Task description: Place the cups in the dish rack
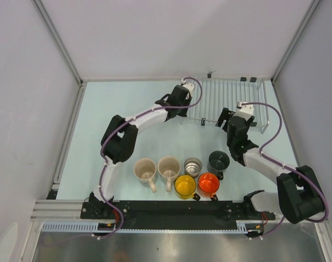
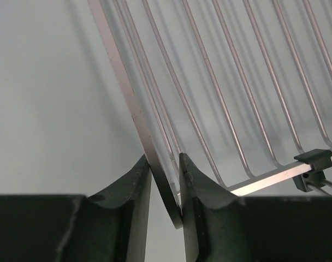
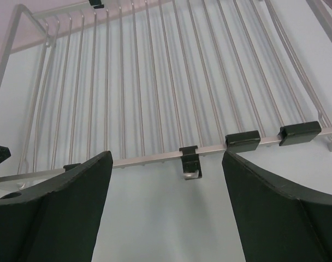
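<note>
The dish rack point(image 1: 231, 98), a flat grid of thin silver wires, lies at the back right of the table. My left gripper point(image 1: 183, 111) is at its left edge; in the left wrist view the gripper point(image 2: 165, 183) is closing on the rack's flat side bar point(image 2: 124, 82). My right gripper point(image 1: 234, 121) stands open at the rack's front rail point(image 3: 149, 160), with the rail and a black clip in view between its fingers point(image 3: 73, 191). Near the arm bases stand the cups: two cream point(image 1: 145, 170) point(image 1: 169, 167), steel point(image 1: 193, 166), dark green point(image 1: 218, 161), yellow point(image 1: 185, 186), orange point(image 1: 208, 184).
Black clips point(image 3: 242, 140) sit on the rack's front rail. Grey walls with metal frame posts point(image 1: 57, 38) close in the table on the left, back and right. A black rail point(image 1: 171, 210) carries both arm bases along the near edge.
</note>
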